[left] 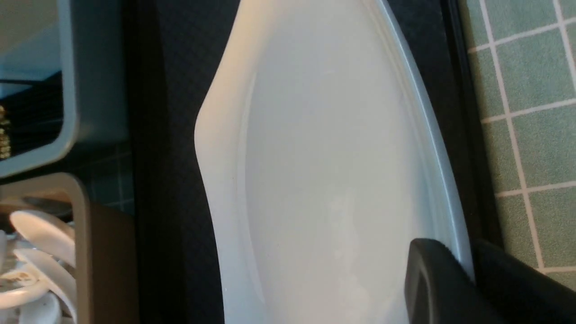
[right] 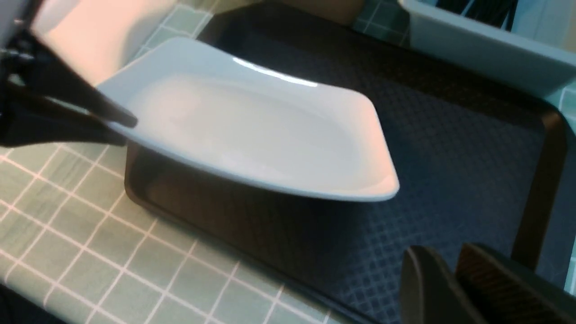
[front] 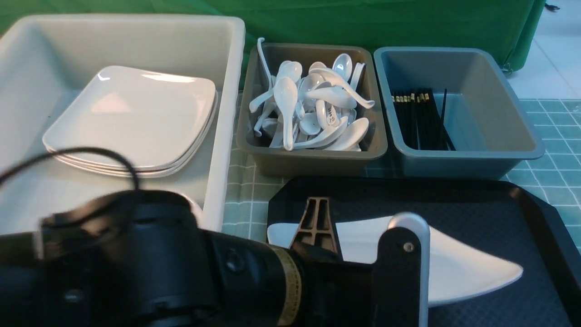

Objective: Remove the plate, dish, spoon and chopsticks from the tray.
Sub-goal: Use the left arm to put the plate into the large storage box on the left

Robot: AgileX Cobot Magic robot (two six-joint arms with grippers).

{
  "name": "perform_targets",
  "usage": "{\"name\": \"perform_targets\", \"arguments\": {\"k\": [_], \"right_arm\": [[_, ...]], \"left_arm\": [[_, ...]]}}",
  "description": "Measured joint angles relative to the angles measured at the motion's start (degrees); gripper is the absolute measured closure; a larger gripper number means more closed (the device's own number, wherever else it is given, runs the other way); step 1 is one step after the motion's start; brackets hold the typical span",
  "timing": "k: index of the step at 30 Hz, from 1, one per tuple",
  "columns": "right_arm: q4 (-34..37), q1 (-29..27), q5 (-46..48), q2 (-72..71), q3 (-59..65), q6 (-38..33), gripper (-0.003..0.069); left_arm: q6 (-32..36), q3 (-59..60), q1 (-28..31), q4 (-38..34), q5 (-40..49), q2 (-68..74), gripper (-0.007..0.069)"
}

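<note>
One plate (front: 454,263) on the job, and it's in the L gripper (left: 468,270).

- L gripper: clamped on the plate's rim. L wrist view shows one finger (left: 432,283) on the plate's upper face, the other outside and under the edge. Rim pinched between them.
- Plate: large, white, square w/ rounded corners. It sits over the left and near part of the tray (front: 476,204). R wrist view shows the gripped side raised off the tray floor, w/ shadow below. Gripped edge is about over the tray's left rim. Opposite corner points toward tray centre. Can't tell if that corner touches the floor.
- Tray: black, diamond-pattern floor, on green checked cloth (front: 549,136).
- R gripper (right: 454,270): hangs over the tray's near right part, well apart from the plate. Fingers side by side w/ only a thin dark line between. Can't tell if they meet. Nothing seen between them.
- Behind tray, L to R:
  - big white bin (front: 229,91) w/ stack of matching plates (front: 136,118)
  - brown-grey bin (front: 313,156) heaped w/ white spoons (front: 290,95)
  - blue-grey bin (front: 499,113) w/ black chopsticks (front: 417,118) lying along its left side, gold bands at far ends
- L arm fills the lower left of the front view and hides the tray's near left corner.
</note>
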Motion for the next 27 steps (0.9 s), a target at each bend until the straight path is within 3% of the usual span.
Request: {"name": "perform_targets", "arguments": {"k": [6, 12, 15, 16, 19, 27], "right_arm": [[0.0, 0.0, -5.2, 0.0, 0.0, 1.3, 0.0517], [0.1, 0.0, -13.1, 1.5, -0.8, 0.6, 0.0517], [0.3, 0.0, -14.5, 5.4, -4.8, -1.0, 0.0516], [0.3, 0.0, -14.5, 5.7, -5.0, -1.1, 0.0516], [0.3, 0.0, -16.3, 9.5, -9.5, -2.2, 0.0517], [0.5, 0.0, -17.2, 12.3, -12.3, -5.0, 0.0517]], "left_arm": [[-1.0, -4.5, -0.1, -1.1, 0.2, -8.1, 0.0594], [-9.6, -9.9, 1.7, 9.7, 4.1, -14.8, 0.0594], [-14.4, -9.7, 8.8, 18.0, 11.2, -15.3, 0.0594], [-14.5, -9.5, 9.3, 18.2, 11.8, -15.3, 0.0594], [-15.2, -7.3, 19.0, 19.7, 13.8, -14.4, 0.0594], [-15.1, -3.7, 40.9, 17.8, 3.7, -6.0, 0.0594]]}}
